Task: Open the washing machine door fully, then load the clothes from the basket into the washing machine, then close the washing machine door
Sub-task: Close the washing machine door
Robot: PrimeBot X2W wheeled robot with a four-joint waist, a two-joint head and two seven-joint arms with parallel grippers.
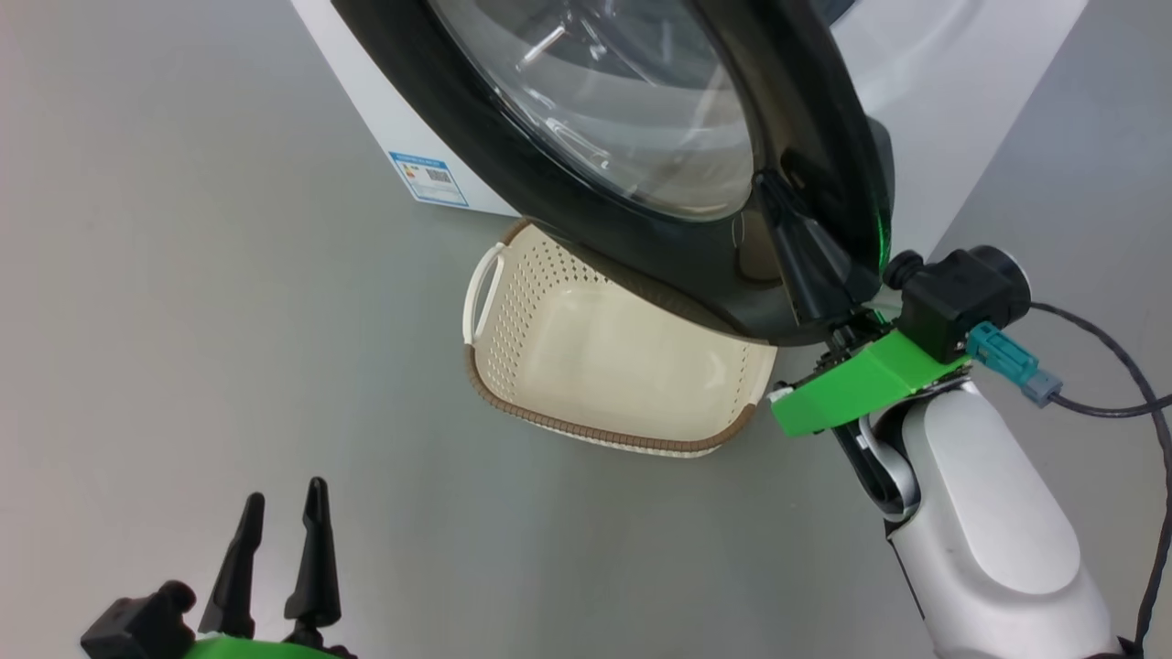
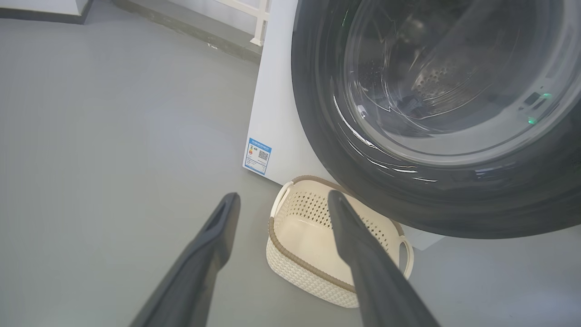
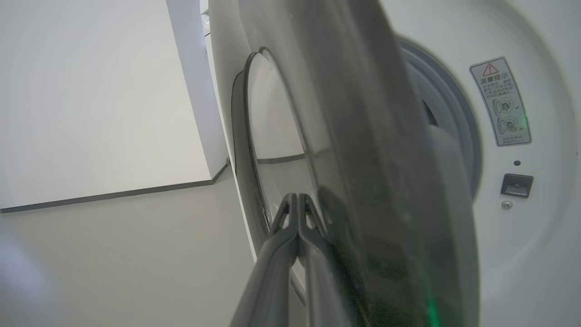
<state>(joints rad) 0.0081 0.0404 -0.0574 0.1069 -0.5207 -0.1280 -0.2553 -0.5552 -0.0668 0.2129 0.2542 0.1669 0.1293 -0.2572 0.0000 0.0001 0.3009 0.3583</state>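
Head view: the washing machine [image 1: 952, 91] stands as a big white box on the grey floor. The washing machine door [image 1: 641, 247] is swung partway out from it, its glossy black rim overhanging the far side of the basket [image 1: 513, 302]. The basket sits on the floor just in front of the machine, its bottom bare, so loading looks finished and closing the door is the step in hand. The door should handle as a stiff, fairly heavy panel turning on its hinge. Its rim is slick, so it is better pushed flat on the outer rim on the side away from the hinge than on the bulging glass. It probably needs a firm last press to seat in the latch slot [image 3: 516, 185]. The right gripper [image 3: 297, 202] has its fingers pressed together, lying along the rim's outer face and seemingly touching it. The left gripper [image 1: 286, 491] hangs low, fingers spread, holding nothing, well apart from the basket.
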